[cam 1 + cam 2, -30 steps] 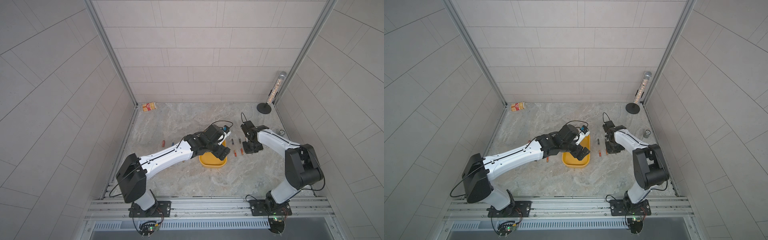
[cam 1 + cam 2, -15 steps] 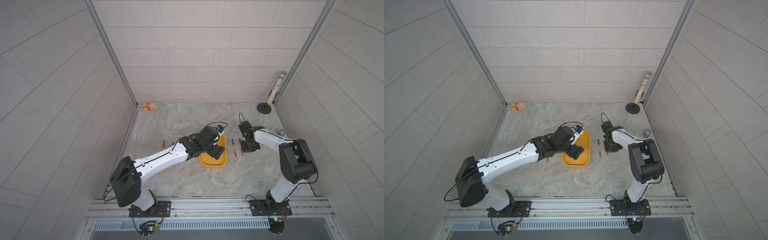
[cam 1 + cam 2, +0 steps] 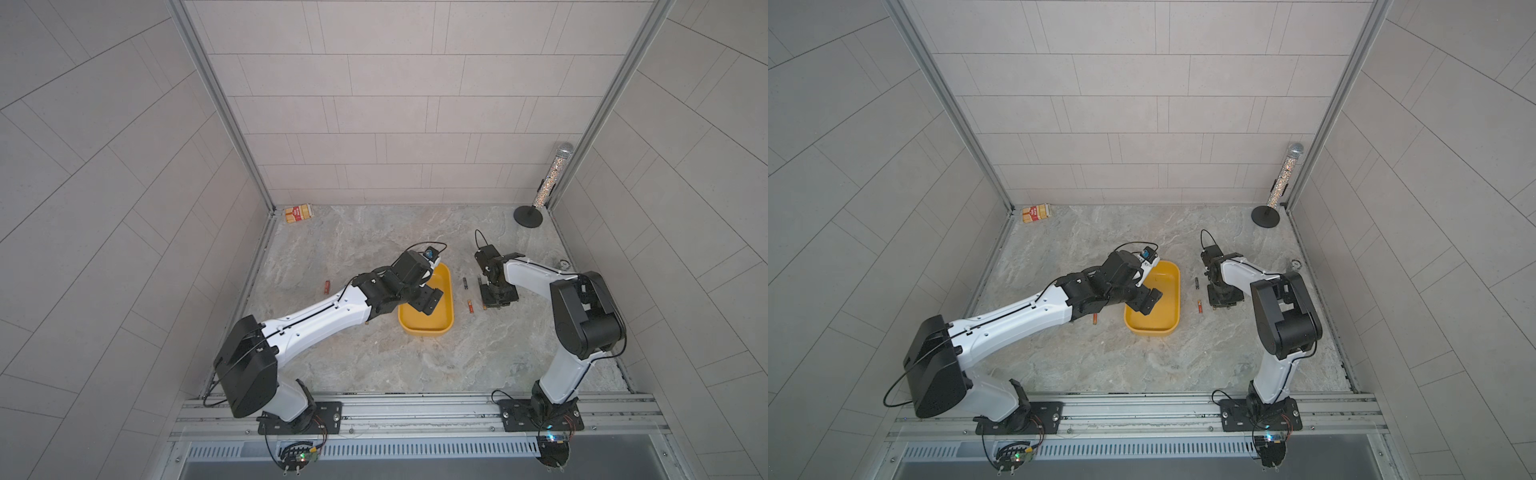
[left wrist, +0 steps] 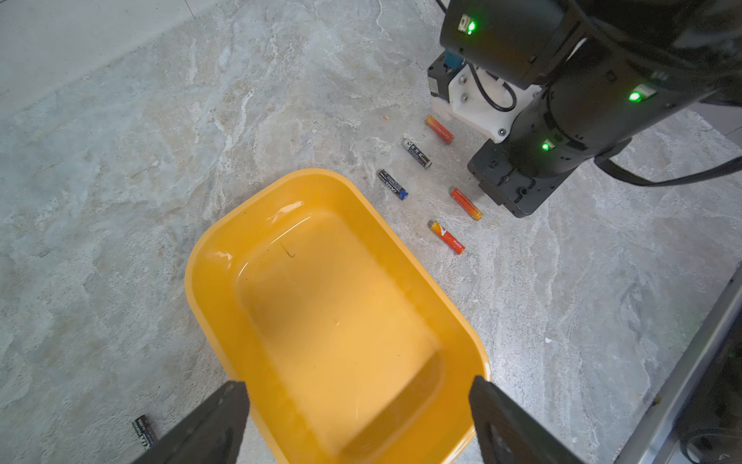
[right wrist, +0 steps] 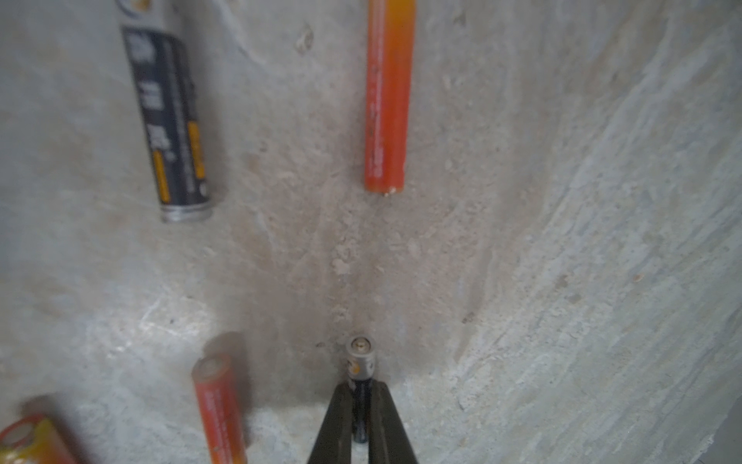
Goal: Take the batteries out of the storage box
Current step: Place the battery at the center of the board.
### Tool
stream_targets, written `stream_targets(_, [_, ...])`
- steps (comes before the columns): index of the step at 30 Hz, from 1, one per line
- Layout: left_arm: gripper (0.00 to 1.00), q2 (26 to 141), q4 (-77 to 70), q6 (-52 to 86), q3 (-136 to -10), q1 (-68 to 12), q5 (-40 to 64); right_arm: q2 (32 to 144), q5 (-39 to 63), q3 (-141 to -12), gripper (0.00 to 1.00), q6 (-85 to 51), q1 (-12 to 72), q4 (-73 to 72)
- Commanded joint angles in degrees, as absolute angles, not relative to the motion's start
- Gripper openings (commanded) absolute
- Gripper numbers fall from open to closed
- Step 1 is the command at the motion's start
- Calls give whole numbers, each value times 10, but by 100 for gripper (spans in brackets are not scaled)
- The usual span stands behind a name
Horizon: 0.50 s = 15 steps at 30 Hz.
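Blk battery point(image 5: 360, 363) snug between R jaws; L jaws wide apart above storage box point(image 4: 213, 261).

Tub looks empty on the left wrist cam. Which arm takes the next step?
Right. The right gripper is shut on a black battery down at the table; it probably need only release. The left gripper hangs open above the empty-looking storage box.
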<state>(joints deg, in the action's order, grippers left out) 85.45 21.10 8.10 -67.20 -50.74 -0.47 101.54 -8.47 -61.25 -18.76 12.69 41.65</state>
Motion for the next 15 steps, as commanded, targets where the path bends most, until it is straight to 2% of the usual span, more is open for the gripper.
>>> stream_targets(1, [95,837,198,88,-663,-501,-18,1021,-92,-610,21,-196,125,439])
stream_targets(4, [95,831,204,88,-664,-497,-23,1019,-92,-611,31,-196,125,442])
stream_targets(9, [97,809,202,93,-658,-483,-59,997,-88,-628,37,-195,125,457])
stream_targets(15, [100,746,193,113,-658,-415,-108,917,-96,-694,50,-191,125,520])
